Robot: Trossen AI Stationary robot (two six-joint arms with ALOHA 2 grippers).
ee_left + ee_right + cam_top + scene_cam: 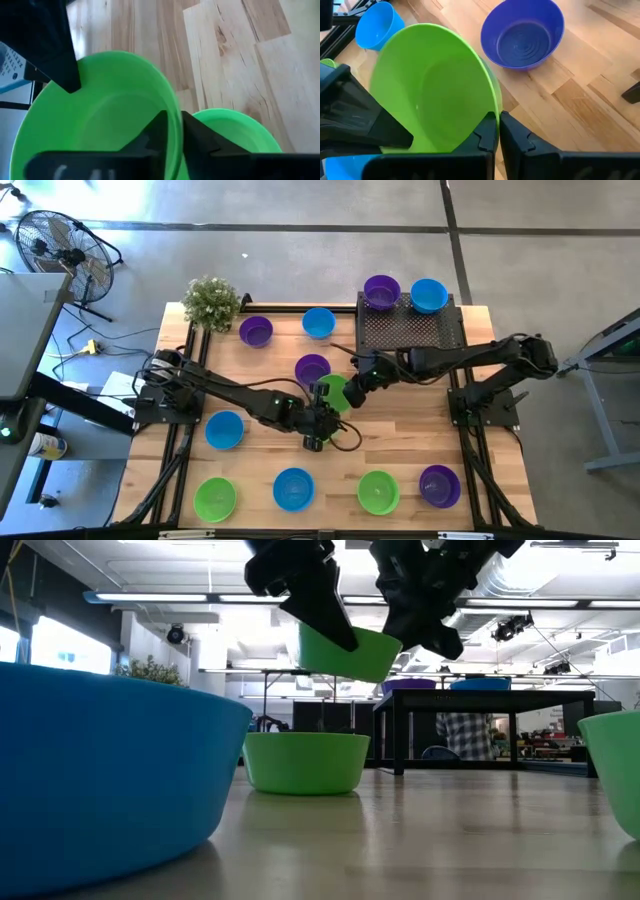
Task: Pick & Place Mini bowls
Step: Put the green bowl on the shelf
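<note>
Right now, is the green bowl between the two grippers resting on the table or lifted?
Lifted. In the low view the green bowl hangs above the table, pinched at its rim by the left gripper and right gripper.

Grey concrete floor point(300, 250) surrounds the wooden surface point(400, 445). A black fan point(55, 245) stands nearby. Ceiling strip lights point(160, 598) shine over a dark table point(480, 698) behind.
</note>
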